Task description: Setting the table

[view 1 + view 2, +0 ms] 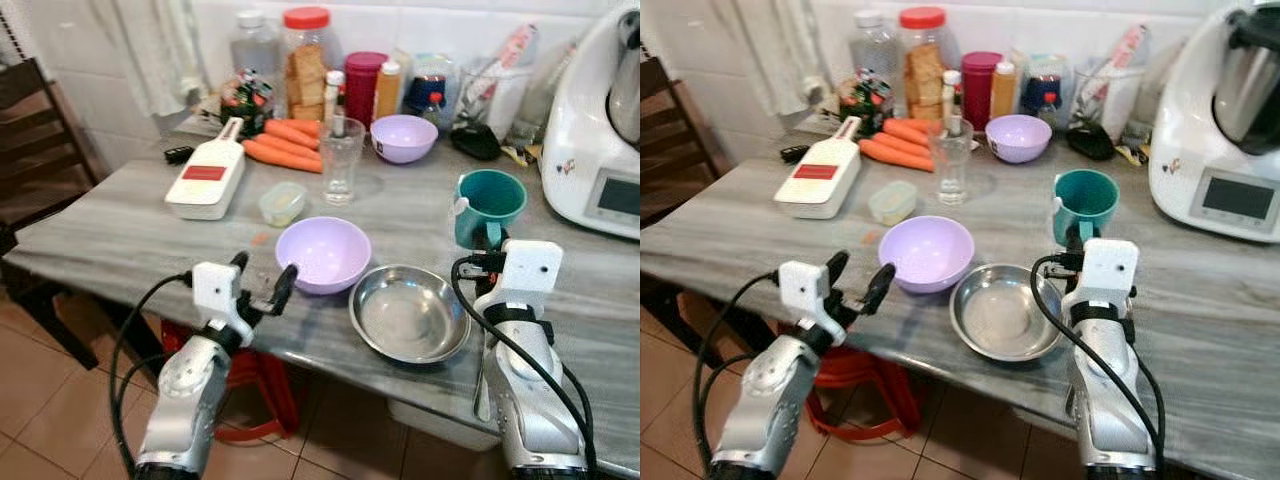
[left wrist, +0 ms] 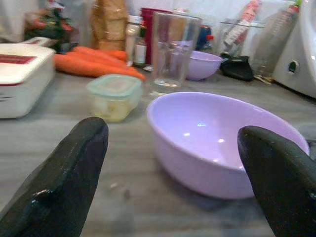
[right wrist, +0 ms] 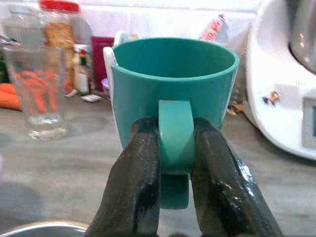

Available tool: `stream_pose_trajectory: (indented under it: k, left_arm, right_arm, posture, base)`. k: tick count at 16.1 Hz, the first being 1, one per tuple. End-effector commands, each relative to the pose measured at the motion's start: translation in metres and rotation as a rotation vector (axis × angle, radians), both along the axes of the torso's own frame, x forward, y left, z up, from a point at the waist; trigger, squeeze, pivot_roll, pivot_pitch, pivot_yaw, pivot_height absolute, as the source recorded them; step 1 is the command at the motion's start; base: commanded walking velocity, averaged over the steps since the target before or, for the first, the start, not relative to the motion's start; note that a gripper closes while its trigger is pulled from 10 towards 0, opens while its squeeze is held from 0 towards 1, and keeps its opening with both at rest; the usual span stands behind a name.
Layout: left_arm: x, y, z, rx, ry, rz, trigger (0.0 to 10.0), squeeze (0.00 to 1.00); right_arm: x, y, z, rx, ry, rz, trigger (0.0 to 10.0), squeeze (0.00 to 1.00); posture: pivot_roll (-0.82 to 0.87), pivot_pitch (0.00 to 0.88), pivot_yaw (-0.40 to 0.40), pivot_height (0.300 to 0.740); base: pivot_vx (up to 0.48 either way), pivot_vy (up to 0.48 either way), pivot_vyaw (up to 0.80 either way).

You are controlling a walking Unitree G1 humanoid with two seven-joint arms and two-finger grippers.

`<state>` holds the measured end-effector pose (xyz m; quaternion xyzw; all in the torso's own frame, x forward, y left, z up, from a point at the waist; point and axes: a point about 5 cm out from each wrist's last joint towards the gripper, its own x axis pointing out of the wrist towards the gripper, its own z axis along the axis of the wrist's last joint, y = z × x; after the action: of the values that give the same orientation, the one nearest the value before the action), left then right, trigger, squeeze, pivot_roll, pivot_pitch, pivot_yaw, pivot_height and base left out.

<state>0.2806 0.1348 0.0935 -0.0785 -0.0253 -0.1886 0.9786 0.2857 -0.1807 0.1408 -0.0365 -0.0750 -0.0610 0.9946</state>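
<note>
Above the grey marbled tabletop [image 1: 120, 235] the right tool [image 3: 175, 163] is closed on the handle of the teal mug [image 1: 489, 205], its two black fingers [image 3: 136, 182] pressed against either side of the handle. The mug is held upright in the air on the right side, just beyond the right arm's white wrist block. To its right at the far edge stands a white kitchen machine [image 1: 600, 130].

The left tool [image 1: 262, 280] hovers at the near edge with its fingers spread wide, holding nothing. Just beyond it and a little to the right sits the lavender bowl [image 1: 323, 253], upright. Touching or nearly touching that bowl on its near right side is a steel dish [image 1: 409, 314], shallow and round.

Farther back in the middle stands a clear drinking glass [image 1: 341, 160], and just left of it and nearer lies a small lidded container [image 1: 282, 202] with a pale green lid. Left of that lies a white slicer [image 1: 208, 178] with a red label. Beyond the glass are several carrots [image 1: 285, 145] lying together, and to the right of the glass a second lavender bowl [image 1: 403, 138]. Jars and bottles line the far wall, among them a red-lidded jar [image 1: 307, 60]. A dark wooden chair [image 1: 35, 140] stands off the left end of the tabletop.
</note>
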Motion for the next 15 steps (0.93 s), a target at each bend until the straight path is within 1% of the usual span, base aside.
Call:
stream_pose_trajectory:
  k: [1, 4, 5, 6, 7, 8, 12, 13, 15]
  left_arm:
    - [-0.001, 0.002, 0.004, 0.006, -0.014, -0.010, 10.0, 0.00]
    - [-0.011, 0.004, -0.003, 0.014, 0.030, -0.111, 10.0, 0.00]
    - [-0.015, 0.004, -0.005, 0.010, 0.041, -0.164, 10.0, 0.00]
    - [-0.021, 0.003, -0.006, 0.001, 0.056, -0.241, 10.0, 0.00]
    - [-0.023, 0.003, -0.006, 0.003, 0.059, -0.272, 10.0, 0.00]
    - [-0.025, 0.001, -0.005, 0.015, 0.064, -0.334, 10.0, 0.00]
    - [-0.023, 0.002, -0.005, 0.018, 0.066, -0.360, 10.0, 0.00]
    - [-0.023, 0.001, -0.004, 0.016, 0.066, -0.363, 10.0, 0.00]
    - [-0.024, 0.000, -0.004, 0.011, 0.071, -0.379, 10.0, 0.00]
  right_arm:
    - [0.002, 0.003, 0.006, -0.001, -0.026, 0.015, 10.0, 0.00]
    - [0.004, -0.001, 0.005, 0.000, -0.012, 0.014, 10.0, 0.00]
    - [0.006, -0.003, 0.004, -0.001, 0.001, 0.023, 10.0, 0.00]
    - [0.009, -0.007, 0.003, 0.001, 0.017, 0.030, 10.0, 0.00]
    - [0.011, -0.009, 0.002, 0.002, 0.031, 0.036, 10.0, 0.00]
    - [0.017, -0.015, 0.000, 0.000, 0.051, 0.043, 10.0, 0.00]
    - [0.033, -0.017, -0.004, -0.020, 0.109, 0.109, 10.0, 0.00]
    - [0.037, -0.016, -0.006, -0.025, 0.133, 0.143, 10.0, 0.00]
    - [0.042, -0.019, -0.013, -0.048, 0.174, 0.182, 10.0, 0.00]
  posture:
    - [-0.04, 0.000, 0.019, 0.740]
    - [-0.04, 0.000, 0.022, 0.740]
    - [-0.04, 0.000, 0.023, 0.740]
    - [-0.04, 0.000, 0.023, 0.740]
    - [-0.04, 0.000, 0.023, 0.740]
    - [-0.04, 0.000, 0.027, 0.740]
    - [-0.04, 0.000, 0.028, 0.740]
    - [-0.04, 0.000, 0.028, 0.740]
    - [-0.03, 0.000, 0.024, 0.740]
  base:
    - [0.000, 0.000, 0.00]
    - [0.000, 0.000, 0.00]
    - [0.000, 0.000, 0.00]
    - [0.000, 0.000, 0.00]
    - [0.000, 0.000, 0.00]
    - [0.000, 0.000, 0.00]
    - [0.000, 0.000, 0.00]
    - [0.000, 0.000, 0.00]
    - [0.000, 0.000, 0.00]
